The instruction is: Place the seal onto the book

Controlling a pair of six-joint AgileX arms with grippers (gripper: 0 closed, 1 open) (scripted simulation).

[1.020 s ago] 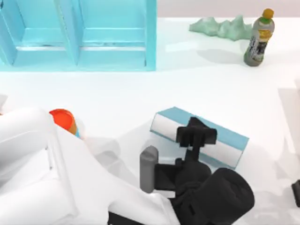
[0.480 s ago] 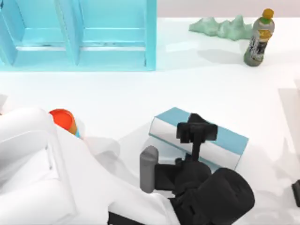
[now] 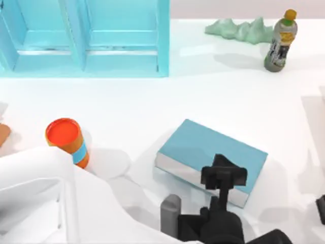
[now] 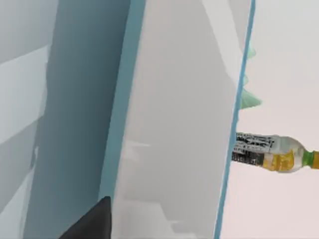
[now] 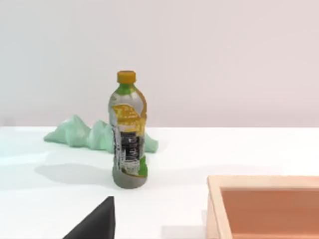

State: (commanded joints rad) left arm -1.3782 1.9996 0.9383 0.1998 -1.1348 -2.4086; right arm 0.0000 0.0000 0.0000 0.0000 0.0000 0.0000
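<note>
The left tool (image 3: 224, 176) has drawn back to the book's (image 3: 203, 147) near edge; I cannot tell its opening. The book is still tilted on the surface (image 3: 152, 101), cover now exposed.

Bright, even light throughout; no glare. Soft shadows fall on the white table (image 3: 152, 101) beside the bottle (image 3: 280, 41), book (image 3: 213, 152) and canister (image 3: 67, 141). The left wrist view looks smeared, possibly from closeness.
</note>
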